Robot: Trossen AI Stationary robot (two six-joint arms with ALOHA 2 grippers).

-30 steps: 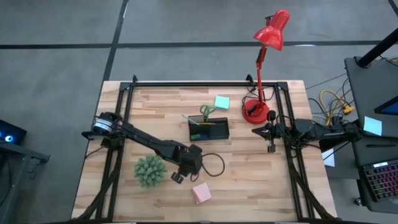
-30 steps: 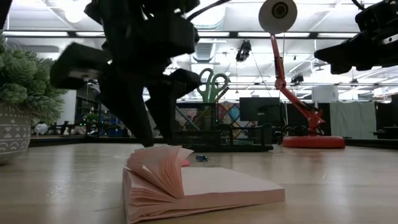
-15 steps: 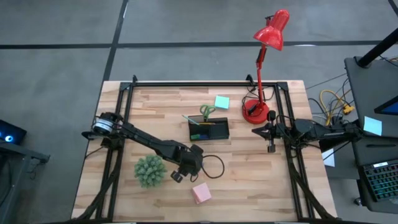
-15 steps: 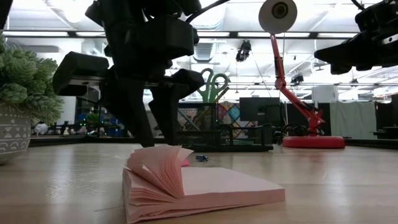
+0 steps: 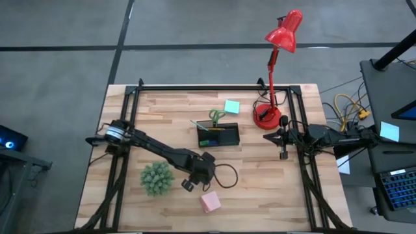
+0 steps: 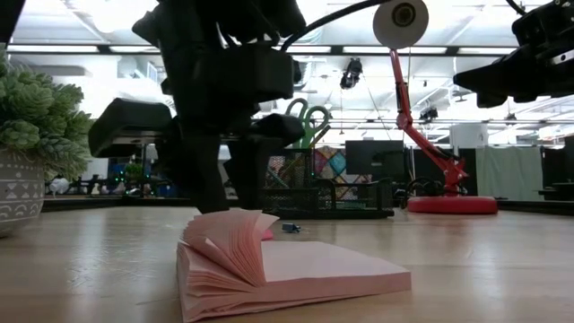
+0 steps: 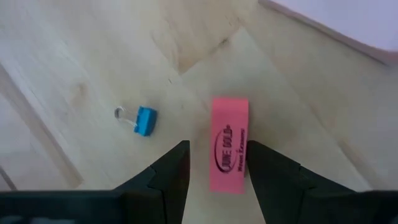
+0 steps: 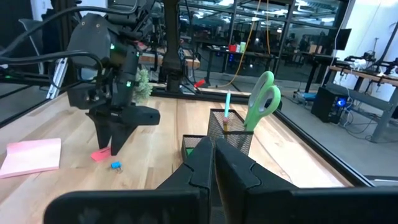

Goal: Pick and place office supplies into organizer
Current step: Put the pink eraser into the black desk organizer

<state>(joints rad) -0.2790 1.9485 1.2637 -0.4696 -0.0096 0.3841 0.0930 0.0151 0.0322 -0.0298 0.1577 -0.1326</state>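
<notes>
A pink eraser (image 7: 229, 143) lies flat on the wooden table beside a small blue binder clip (image 7: 144, 121). My left gripper (image 7: 217, 152) points steeply down over the eraser, open, one finger on either side of it. I see no touch. In the high view this gripper (image 5: 190, 184) is just beyond the pink sticky-note pad (image 5: 210, 202). The black organizer (image 5: 218, 135) stands mid-table with green scissors (image 5: 216, 117) upright in it. A teal pad (image 5: 231, 106) lies behind it. My right gripper (image 8: 213, 163) waits shut at the table's right edge.
A green spiky plant (image 5: 157, 178) in a pot stands left of my left gripper. The red lamp's base (image 5: 265, 116) sits at the far right. The pink pad's top sheets (image 6: 229, 242) curl up. The pink pad lies between the organizer and the near edge.
My left gripper has sunk a little toward the eraser and shifted slightly toward the table's near right, rolling a bit. Its fingers stay as wide apart as before. The eraser, clip and pad have not moved.
</notes>
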